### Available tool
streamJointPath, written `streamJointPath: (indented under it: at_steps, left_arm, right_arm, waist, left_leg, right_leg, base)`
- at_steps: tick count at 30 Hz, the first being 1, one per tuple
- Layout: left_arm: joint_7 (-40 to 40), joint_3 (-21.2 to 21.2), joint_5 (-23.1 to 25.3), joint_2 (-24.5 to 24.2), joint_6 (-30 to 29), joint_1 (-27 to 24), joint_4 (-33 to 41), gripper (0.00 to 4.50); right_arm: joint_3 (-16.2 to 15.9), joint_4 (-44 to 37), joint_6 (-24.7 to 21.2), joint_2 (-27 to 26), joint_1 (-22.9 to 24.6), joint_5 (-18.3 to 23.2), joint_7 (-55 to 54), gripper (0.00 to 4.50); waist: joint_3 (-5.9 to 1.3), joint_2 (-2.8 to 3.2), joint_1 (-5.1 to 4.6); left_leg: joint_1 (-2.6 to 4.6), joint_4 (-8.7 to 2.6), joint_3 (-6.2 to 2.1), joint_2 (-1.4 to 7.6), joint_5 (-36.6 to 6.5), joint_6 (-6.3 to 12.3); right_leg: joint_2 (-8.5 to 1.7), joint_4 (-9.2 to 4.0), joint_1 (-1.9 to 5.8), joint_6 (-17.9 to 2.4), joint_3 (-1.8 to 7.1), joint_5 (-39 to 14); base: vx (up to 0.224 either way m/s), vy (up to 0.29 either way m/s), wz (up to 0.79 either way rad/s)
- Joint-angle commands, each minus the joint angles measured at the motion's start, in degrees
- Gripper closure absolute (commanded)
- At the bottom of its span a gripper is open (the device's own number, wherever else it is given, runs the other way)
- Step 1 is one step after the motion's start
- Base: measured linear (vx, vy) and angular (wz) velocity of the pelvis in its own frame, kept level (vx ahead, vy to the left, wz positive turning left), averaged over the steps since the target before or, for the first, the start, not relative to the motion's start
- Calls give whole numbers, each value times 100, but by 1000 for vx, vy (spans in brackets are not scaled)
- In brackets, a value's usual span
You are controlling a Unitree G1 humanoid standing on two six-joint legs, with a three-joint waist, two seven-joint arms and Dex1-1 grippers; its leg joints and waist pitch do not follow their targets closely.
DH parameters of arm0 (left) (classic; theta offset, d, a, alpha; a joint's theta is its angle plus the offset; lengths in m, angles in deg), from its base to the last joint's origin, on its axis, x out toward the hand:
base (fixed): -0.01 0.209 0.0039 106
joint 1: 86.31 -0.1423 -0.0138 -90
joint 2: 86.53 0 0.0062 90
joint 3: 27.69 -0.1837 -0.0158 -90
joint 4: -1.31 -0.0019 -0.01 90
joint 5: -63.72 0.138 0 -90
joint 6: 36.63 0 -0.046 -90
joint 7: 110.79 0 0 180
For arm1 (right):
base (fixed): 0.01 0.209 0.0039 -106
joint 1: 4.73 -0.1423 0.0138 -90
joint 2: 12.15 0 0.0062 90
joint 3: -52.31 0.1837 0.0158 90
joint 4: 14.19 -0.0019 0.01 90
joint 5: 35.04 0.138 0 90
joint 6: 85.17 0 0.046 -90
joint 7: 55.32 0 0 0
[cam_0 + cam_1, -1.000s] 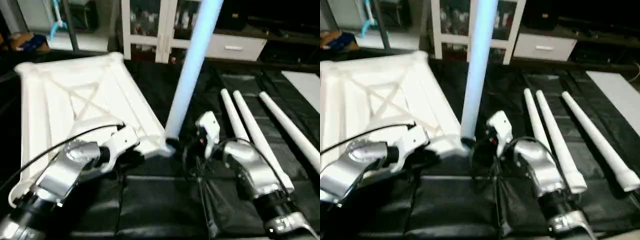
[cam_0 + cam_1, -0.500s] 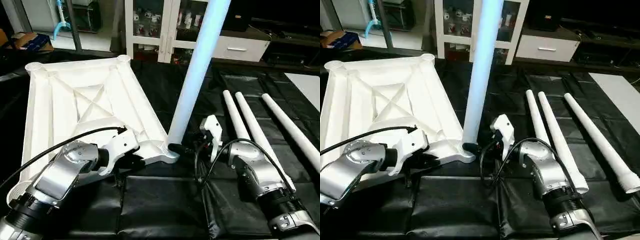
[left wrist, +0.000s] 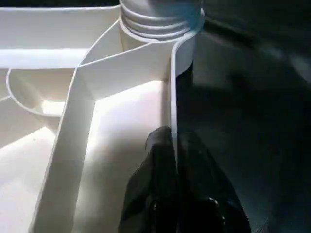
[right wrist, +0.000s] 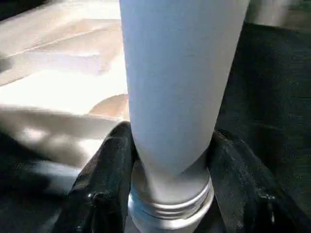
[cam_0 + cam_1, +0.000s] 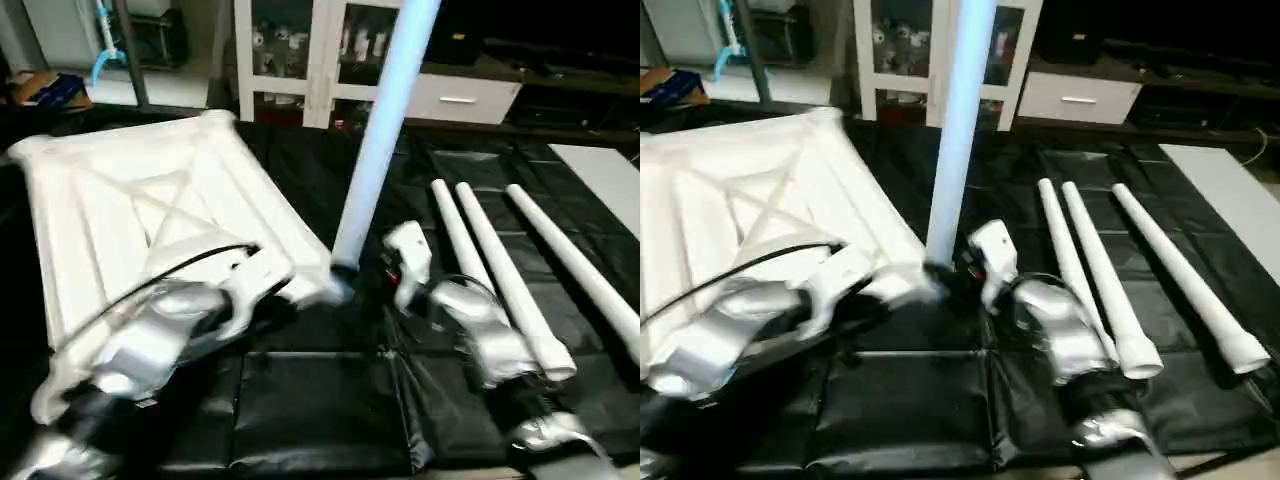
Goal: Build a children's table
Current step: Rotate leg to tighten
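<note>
At the top's [image 5: 150,210] corner, right fingers [image 4: 104,184] clasp the upright leg [image 5: 385,140].

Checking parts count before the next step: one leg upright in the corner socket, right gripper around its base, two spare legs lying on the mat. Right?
Not quite: three spare legs lie on the black mat, as the right eye view shows. The rest holds: one leg stands upright in the corner socket, and the right gripper has its fingers around its base.

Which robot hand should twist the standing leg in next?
Right. The right gripper has its fingers round the leg by its thread, while the left gripper pinches the top's rim.
</note>
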Motion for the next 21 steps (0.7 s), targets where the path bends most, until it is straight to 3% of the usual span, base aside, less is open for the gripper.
streamJointPath:
  at_steps: [1,2,4,9,11,13,15,17,19,21]
  left_arm:
    - [-515,45,54,364,-324,175,-25,450]
    - [-933,157,156,622,-312,289,-210,450]
    - [-1491,286,279,972,-148,462,-482,450]
    - [-1985,386,396,1337,69,732,-691,450]
    - [-1851,377,435,1177,15,706,-619,450]
    - [-1708,339,435,1026,-15,648,-563,450]
    - [-1502,253,409,864,34,570,-507,450]
    - [-1271,186,326,743,152,485,-425,450]
    - [-1107,148,271,633,117,413,-342,450]
    - [-458,-70,131,199,191,187,-84,450]
  right_arm:
    - [433,693,-546,-9,-22,-546,-1891,261]
    - [586,844,-604,-212,-107,-558,-2630,261]
    - [729,1060,-570,-546,-247,-532,-3381,261]
    - [452,1372,-26,-1200,-597,-519,-3154,262]
    - [403,1123,221,-1269,-530,-374,-2491,262]
    - [367,799,316,-1231,-408,-292,-2155,206]
    - [301,407,398,-1144,-278,-276,-2070,189]
    - [255,168,356,-1059,-205,-222,-1999,170]
    - [254,12,312,-974,-163,-182,-1911,157]
    - [172,-394,116,-644,-65,-61,-1386,142]
  waist:
    - [-304,91,1]
    - [-302,134,-26]
    - [-334,98,-34]
    - [-355,106,-19]
    - [-361,112,-6]
    - [-364,111,2]
    - [-376,86,14]
    - [-365,127,6]
    - [-368,125,-14]
    - [-347,175,18]
  left_leg:
    - [57,-469,-94,224,-1480,-272]
    - [50,-471,-104,218,-1499,-329]
    - [55,-458,-103,200,-1530,-326]
    - [11,-443,-84,203,-1332,-107]
    - [4,-439,-76,214,-1165,1]
    - [-9,-437,-74,214,-1018,53]
    - [-14,-419,-62,214,-729,195]
    - [-42,-437,-79,213,-669,234]
    - [8,-423,-63,230,-795,196]
    - [27,-447,-72,259,-855,138]
  right_leg:
    - [-348,-444,200,-922,182,-1873]
    - [-349,-440,190,-872,188,-1881]
    - [-346,-458,187,-780,180,-1825]
    - [-344,-413,217,-848,177,-1169]
    - [-340,-382,240,-909,174,-822]
    - [-340,-358,266,-951,172,-608]
    - [-340,-321,290,-1057,169,-200]
    - [-354,-314,319,-1079,168,-202]
    - [-352,-330,286,-1136,168,-354]
    - [-342,-324,278,-1157,164,-439]
  base:
    - [0,0,0]
    - [0,0,0]
    - [0,0,0]
    - [0,0,0]
    - [0,0,0]
    - [0,0,0]
    - [0,0,0]
    - [0,0,0]
    - [0,0,0]
    - [0,0,0]
